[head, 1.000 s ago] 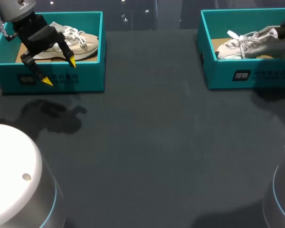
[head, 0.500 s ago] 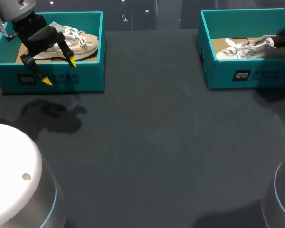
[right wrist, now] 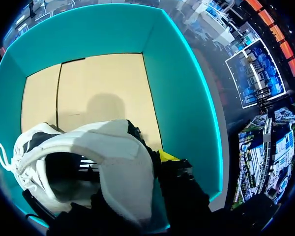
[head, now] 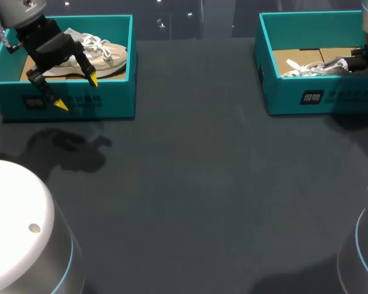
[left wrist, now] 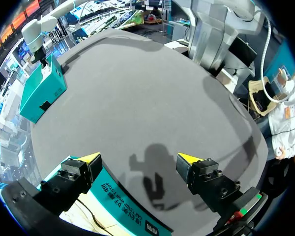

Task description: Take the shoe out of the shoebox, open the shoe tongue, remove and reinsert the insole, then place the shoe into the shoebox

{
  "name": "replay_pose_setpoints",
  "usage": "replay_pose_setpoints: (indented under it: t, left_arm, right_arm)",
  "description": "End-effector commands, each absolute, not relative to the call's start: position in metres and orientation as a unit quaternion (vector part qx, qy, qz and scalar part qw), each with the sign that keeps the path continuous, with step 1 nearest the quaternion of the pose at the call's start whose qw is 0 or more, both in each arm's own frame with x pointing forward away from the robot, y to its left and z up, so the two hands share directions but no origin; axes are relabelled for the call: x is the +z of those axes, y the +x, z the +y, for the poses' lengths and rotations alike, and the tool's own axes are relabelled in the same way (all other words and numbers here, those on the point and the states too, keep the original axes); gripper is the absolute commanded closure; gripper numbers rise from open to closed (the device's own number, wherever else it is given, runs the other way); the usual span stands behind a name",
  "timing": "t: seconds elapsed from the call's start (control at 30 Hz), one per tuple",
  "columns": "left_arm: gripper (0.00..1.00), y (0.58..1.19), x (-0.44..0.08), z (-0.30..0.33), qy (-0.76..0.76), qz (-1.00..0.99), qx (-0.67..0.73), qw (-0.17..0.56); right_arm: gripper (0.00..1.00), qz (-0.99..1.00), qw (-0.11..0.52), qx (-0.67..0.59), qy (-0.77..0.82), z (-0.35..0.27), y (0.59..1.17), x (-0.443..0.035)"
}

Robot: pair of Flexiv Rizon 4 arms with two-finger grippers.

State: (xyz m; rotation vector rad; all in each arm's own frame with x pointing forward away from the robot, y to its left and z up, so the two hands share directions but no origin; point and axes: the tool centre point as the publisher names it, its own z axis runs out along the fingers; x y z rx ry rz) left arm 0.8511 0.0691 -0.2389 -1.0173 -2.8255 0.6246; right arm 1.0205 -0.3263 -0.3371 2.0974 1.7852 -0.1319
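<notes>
Two teal shoeboxes stand at the table's far corners. In the right shoebox (head: 319,98) a white shoe (head: 313,68) lies low, laces toward the middle. My right gripper (head: 354,61) is shut on its heel end. In the right wrist view the gripper (right wrist: 137,162) pinches the heel collar of the shoe (right wrist: 118,157), with one yellow fingertip (right wrist: 167,156) showing over the cardboard floor inside the teal wall (right wrist: 182,88). The left shoebox (head: 98,104) holds a second white and tan shoe (head: 89,52). My left gripper (head: 77,92) hangs open over that box's front wall (left wrist: 123,196), holding nothing (left wrist: 138,158).
Dark table surface stretches between the two boxes and toward the near edge. The rounded white arm bases sit at the near left (head: 18,233) and near right (head: 365,257) corners. From the left wrist, the right shoebox (left wrist: 39,91) shows far across the table.
My right gripper has lowered the shoe down into the right shoebox. The left arm has not moved.
</notes>
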Motion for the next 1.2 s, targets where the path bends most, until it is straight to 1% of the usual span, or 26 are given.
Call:
replay_pose_setpoints:
  t: [0.03,0.47,0.5,0.6,0.67,1.0,1.2]
  left_arm:
    - [0.0,0.85,-0.238,0.07,-0.332,-0.921,0.202,0.037]
    - [0.0,0.85,-0.238,0.07,-0.332,-0.921,0.202,0.037]
    - [0.0,0.85,-0.238,0.07,-0.332,-0.921,0.202,0.037]
    - [0.0,0.85,-0.238,0.07,-0.332,-0.921,0.202,0.037]
    - [0.0,0.85,-0.238,0.07,-0.332,-0.921,0.202,0.037]
    - [0.0,0.85,-0.238,0.07,-0.332,-0.921,0.202,0.037]
    - [0.0,0.85,-0.238,0.07,-0.332,-0.921,0.202,0.037]
  right_arm:
    - [1.0,0.639,0.184,-0.046,0.746,-0.326,1.025,-0.346]
    - [1.0,0.649,0.161,-0.042,0.743,-0.325,1.025,-0.361]
    - [0.98,0.649,0.161,-0.041,0.743,-0.325,1.025,-0.361]
    - [0.84,0.65,0.156,-0.038,0.743,-0.325,1.024,-0.362]
    - [0.76,0.651,0.151,-0.035,0.743,-0.326,1.023,-0.363]
    - [0.62,0.657,0.147,-0.031,0.739,-0.326,1.021,-0.362]
    - [0.57,0.662,0.147,-0.029,0.735,-0.325,1.021,-0.357]
